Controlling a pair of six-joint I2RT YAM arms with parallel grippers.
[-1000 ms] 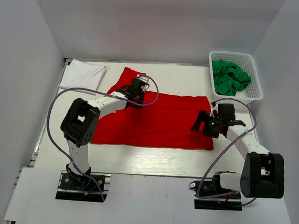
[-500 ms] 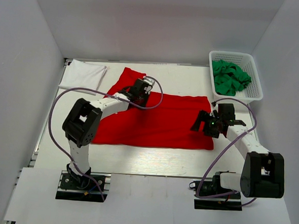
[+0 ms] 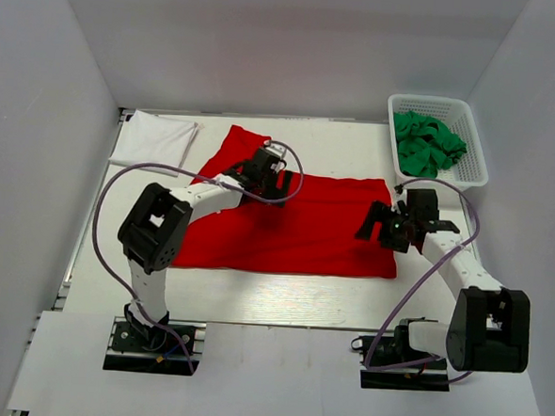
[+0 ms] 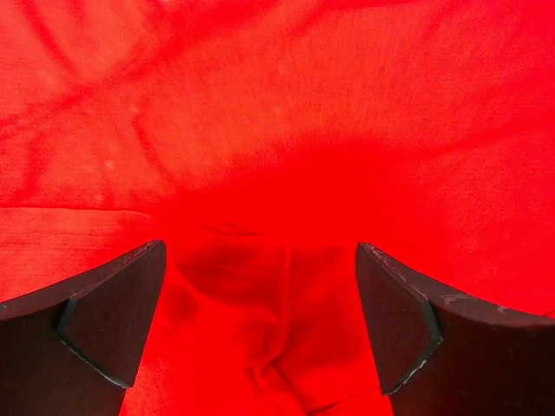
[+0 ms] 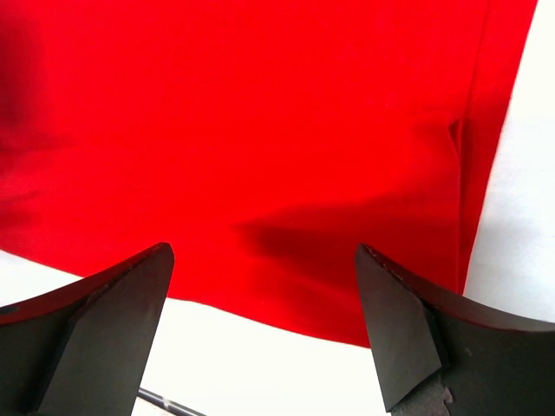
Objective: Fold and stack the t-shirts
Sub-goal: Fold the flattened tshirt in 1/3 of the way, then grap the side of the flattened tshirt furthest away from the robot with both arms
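Observation:
A bright red t-shirt (image 3: 304, 230) lies spread across the middle of the table, one sleeve pointing to the back left. My left gripper (image 3: 277, 182) hovers open over its upper part. In the left wrist view a small pucker of red cloth (image 4: 269, 364) sits between the wide fingers (image 4: 113, 321), ungripped. My right gripper (image 3: 387, 226) stands open over the shirt's right edge. The right wrist view shows the red shirt's hem (image 5: 286, 295) and bare table between its fingers (image 5: 408, 329). A folded white t-shirt (image 3: 156, 136) rests at the back left. Green t-shirts (image 3: 425, 142) are bunched in the basket.
The white lattice basket (image 3: 478, 162) stands at the back right corner. White walls enclose the table on three sides. A strip of bare table (image 3: 281, 298) runs between the red shirt and the arm bases.
My left gripper has slid a little to the right over the red shirt and opened, letting the cloth go. The right gripper stays open, lifted slightly.

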